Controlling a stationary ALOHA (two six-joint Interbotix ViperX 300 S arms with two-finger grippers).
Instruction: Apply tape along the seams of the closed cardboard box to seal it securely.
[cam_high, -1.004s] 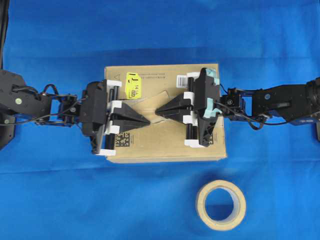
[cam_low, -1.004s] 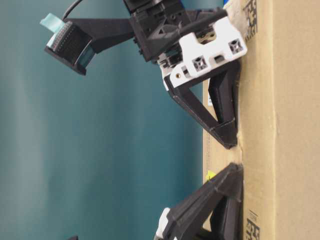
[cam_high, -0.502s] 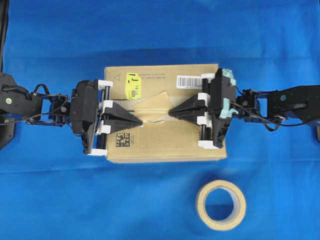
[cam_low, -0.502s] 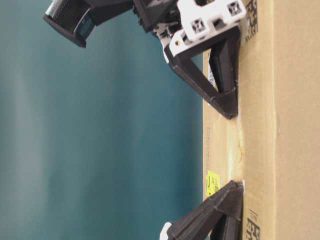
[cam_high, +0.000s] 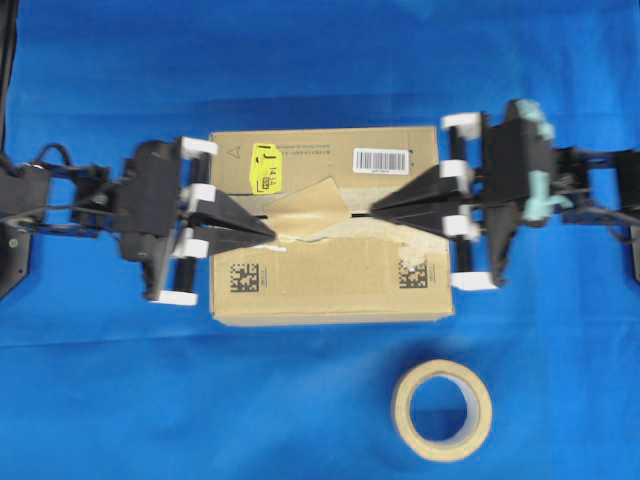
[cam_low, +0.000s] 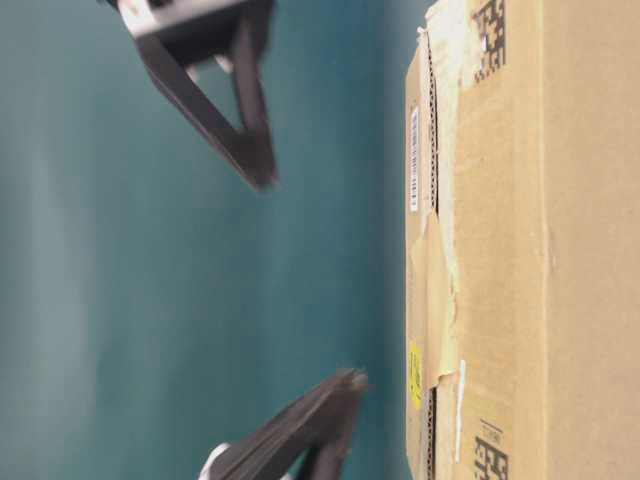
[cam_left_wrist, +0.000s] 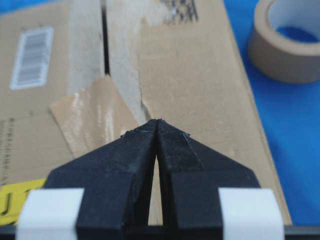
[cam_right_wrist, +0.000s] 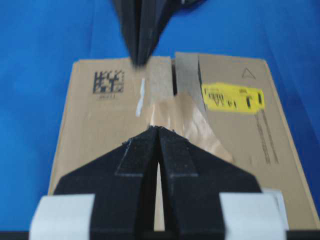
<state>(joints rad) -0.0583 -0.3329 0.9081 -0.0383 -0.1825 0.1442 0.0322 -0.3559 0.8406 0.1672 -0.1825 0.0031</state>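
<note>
The cardboard box lies on the blue cloth. The seam runs along its top between pale tape remnants. The tan tape piece lies tilted and wrinkled across the seam, left of middle; it also shows in the table-level view, the left wrist view and the right wrist view. My left gripper is shut and empty, tip by the tape's left edge. My right gripper is shut and empty, tip right of the tape. In the table-level view both grippers, left and right, hang clear of the box top.
A tan tape roll lies on the cloth in front of the box, right of middle; it also shows in the left wrist view. The yellow sticker and barcode label sit on the box's far flap.
Both grippers have drawn apart along the seam and lifted off the box top. The tape piece stays on the box across the seam.
</note>
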